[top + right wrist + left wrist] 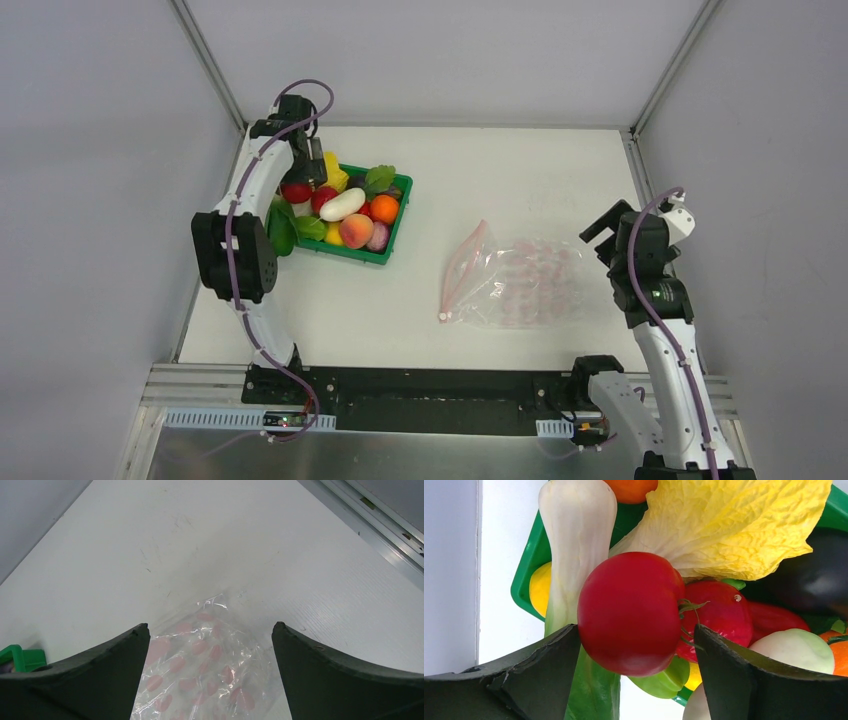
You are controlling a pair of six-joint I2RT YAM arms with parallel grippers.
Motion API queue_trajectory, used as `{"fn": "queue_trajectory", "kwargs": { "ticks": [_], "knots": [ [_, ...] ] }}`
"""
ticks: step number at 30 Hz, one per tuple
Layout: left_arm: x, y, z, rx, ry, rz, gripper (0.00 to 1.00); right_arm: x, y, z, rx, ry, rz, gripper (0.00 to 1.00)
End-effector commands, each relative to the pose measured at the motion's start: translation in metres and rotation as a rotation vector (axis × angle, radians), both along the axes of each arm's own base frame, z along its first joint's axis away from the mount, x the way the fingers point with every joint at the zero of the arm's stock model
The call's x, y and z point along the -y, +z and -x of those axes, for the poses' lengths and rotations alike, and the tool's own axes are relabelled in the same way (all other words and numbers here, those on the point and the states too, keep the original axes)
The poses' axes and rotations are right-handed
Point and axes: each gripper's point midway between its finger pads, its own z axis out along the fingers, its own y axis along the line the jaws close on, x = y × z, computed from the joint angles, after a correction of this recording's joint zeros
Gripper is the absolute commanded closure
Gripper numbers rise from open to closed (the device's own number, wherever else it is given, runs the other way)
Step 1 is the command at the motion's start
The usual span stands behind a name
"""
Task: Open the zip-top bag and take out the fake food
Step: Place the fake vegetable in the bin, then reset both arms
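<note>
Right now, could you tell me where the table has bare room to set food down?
Bare table lies between the tray and the bag, and beyond the bag toward the far edge. The tray is crowded, heaped with fake food.

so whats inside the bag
Nothing that shows: the bag lies flat, with only its pink print visible through the clear plastic. Nothing covers it.

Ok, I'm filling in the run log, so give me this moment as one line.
left gripper open over green tray, red tomato between its jaws | right gripper open above zip-top bag, empty | bag flat on table
</note>
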Motion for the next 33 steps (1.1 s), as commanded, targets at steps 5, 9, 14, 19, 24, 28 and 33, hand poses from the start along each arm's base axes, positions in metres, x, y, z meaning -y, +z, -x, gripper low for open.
{"fn": "queue_trajectory", "kwargs": {
  "ticks": [5, 9, 14, 19, 24, 28, 33],
  "knots": [
    [-0.004, 0.013, 0.009, 0.000, 0.003, -0.009, 0.12, 0.005, 0.003, 0.001, 0.015, -0.012, 0.021, 0.04],
    [-0.001, 0.027, 0.013, 0.040, 0.004, 0.011, 0.09, 0.005, 0.008, 0.003, 0.028, -0.010, 0.025, 0.04],
    [-0.001, 0.036, 0.017, 0.065, 0.009, 0.021, 0.08, 0.005, 0.010, 0.005, 0.034, -0.008, 0.025, 0.04],
    [-0.001, 0.044, 0.023, 0.093, 0.016, 0.027, 0.07, 0.007, 0.014, 0.010, 0.043, -0.011, 0.031, 0.04],
    [-0.002, 0.054, 0.024, 0.130, 0.020, 0.025, 0.07, 0.009, 0.016, 0.015, 0.049, -0.015, 0.040, 0.04],
    [-0.005, 0.070, 0.018, 0.186, 0.045, 0.024, 0.06, 0.012, 0.017, 0.018, 0.044, -0.023, 0.057, 0.04],
    [-0.010, 0.085, 0.012, 0.259, 0.071, 0.020, 0.02, 0.016, 0.024, 0.022, 0.065, -0.036, 0.073, 0.04]
  ]
}}
